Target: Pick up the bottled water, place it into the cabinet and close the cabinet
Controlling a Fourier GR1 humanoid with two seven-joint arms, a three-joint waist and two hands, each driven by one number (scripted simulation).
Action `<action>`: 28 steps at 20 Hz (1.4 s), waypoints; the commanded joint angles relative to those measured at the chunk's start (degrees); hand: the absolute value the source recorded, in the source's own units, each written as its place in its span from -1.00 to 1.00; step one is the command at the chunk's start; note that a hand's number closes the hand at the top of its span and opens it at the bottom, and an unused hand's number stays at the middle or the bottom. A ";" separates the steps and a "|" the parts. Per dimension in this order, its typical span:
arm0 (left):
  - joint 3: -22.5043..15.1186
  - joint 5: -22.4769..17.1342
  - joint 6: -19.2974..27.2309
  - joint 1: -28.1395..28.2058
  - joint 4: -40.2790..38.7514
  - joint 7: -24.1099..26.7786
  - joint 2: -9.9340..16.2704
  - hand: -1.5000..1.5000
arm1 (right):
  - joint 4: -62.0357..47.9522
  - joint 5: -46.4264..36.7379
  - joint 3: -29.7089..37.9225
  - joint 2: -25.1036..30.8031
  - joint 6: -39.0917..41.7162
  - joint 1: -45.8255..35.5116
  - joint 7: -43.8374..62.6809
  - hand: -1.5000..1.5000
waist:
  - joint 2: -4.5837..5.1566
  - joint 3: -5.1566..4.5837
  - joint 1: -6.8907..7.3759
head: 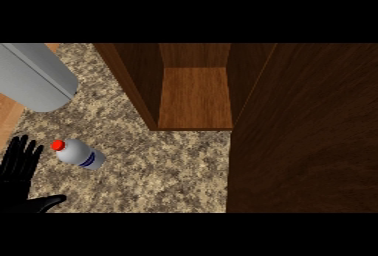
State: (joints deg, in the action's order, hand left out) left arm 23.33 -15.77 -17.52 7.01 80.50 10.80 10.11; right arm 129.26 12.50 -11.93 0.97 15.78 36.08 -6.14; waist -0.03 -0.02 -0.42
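A small water bottle (80, 154) with a red cap and a blue label band stands on the speckled granite counter (148, 165) at the left. My left hand (21, 172) shows at the lower left edge, open with fingers up, just left of the bottle and apart from it. The wooden cabinet (193, 95) stands open at the top middle, its inner shelf bare. Its open door (306, 130) fills the right side of the view. My right hand does not show.
A large grey cylinder (33, 75) lies at the upper left, over the counter's edge. A strip of light wooden floor (9, 117) shows left of the counter. Bare granite lies between the bottle and the cabinet.
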 commanded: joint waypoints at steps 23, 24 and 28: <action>3.18 4.14 -9.85 -25.27 -61.44 27.15 10.31 -1.00 | -0.37 0.50 -0.29 0.95 2.58 3.65 -3.84 -1.00 | 0.26 -0.14 -0.86; 2.42 4.16 -7.81 -26.96 -60.74 25.74 8.55 -1.00 | 0.48 2.99 2.22 3.02 3.48 2.75 -2.05 -1.00 | 0.20 -0.10 -0.64; 1.88 4.26 -9.36 -28.62 -63.60 27.25 8.08 -1.00 | -3.21 3.66 3.64 2.37 2.46 -1.01 -1.74 -1.00 | 0.27 -0.10 -0.52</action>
State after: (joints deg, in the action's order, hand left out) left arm 25.37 -11.76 -26.08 -17.95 21.33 36.42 18.41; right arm 126.94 14.16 -10.34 2.74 18.76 37.92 -9.79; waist 0.14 -0.10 -0.91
